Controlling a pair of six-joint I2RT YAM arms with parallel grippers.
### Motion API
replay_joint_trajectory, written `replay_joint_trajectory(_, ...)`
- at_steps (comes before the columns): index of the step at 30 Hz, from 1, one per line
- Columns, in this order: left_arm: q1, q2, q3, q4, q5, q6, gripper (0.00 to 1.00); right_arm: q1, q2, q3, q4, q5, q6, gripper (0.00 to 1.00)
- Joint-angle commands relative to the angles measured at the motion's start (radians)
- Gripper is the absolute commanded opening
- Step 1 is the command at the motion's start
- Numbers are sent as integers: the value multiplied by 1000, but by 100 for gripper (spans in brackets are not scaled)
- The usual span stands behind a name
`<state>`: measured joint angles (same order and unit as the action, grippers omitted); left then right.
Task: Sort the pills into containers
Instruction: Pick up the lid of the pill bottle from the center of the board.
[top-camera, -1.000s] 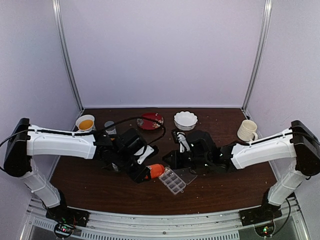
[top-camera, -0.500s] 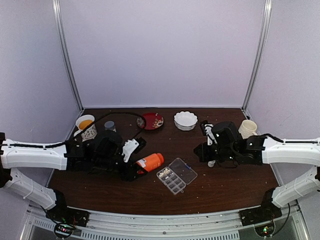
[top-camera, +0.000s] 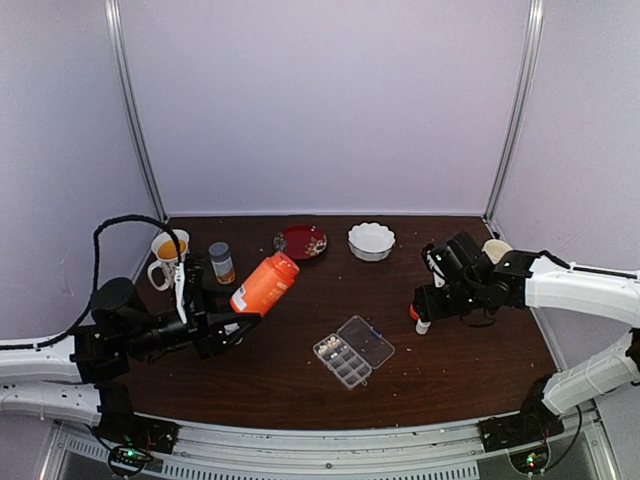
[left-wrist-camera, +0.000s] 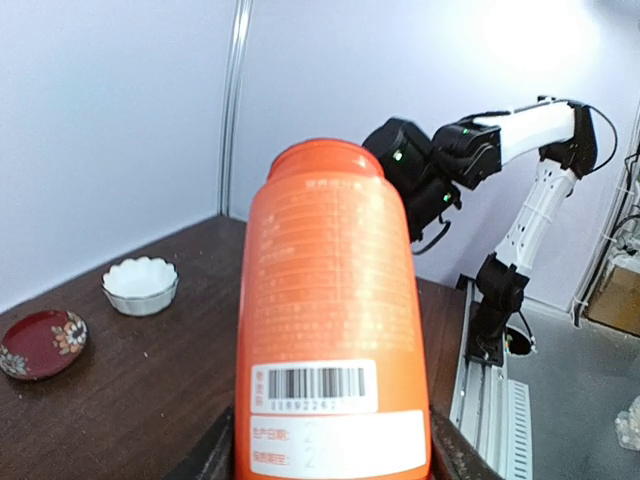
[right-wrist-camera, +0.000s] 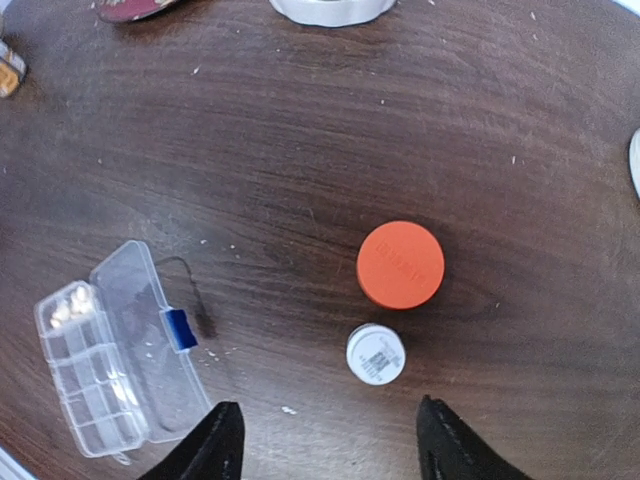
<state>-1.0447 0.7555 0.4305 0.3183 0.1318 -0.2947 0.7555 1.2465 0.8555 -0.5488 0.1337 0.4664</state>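
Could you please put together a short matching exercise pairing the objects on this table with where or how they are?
1. orange bottle
2. orange cap
3. pill box
4. white bowl

A. lid open
B. at the table's back edge
C. held aloft by the left gripper
D. on the table beside a small white bottle

Pairs: 1-C, 2-D, 3-A, 4-B.

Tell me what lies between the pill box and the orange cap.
Only bare table with pale specks separates pill box and orange cap, per the right wrist view.

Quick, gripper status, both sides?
Left gripper: closed on the orange bottle, held off the table.
Right gripper: open, empty, above the orange cap.
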Motion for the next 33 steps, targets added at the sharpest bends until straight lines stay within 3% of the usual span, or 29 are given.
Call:
replay_joint_trajectory(1, -2, -102, -120, 306, -22, 56, 0, -39, 84, 82, -52, 13, -45, 66)
replay_joint_trajectory(10, -1, -241, -57, 268, 63, 206, 0, -142, 301, 311, -175, -24, -121, 75)
replay_joint_trajectory(17, -1, -218, -132, 313, -80, 284, 0, -187, 434, 409, -224, -68, -147, 75)
replay_joint_trajectory(33, -1, -199, -141, 253, -106, 275, 0, -210, 573, 430, -235, -87, -144, 74)
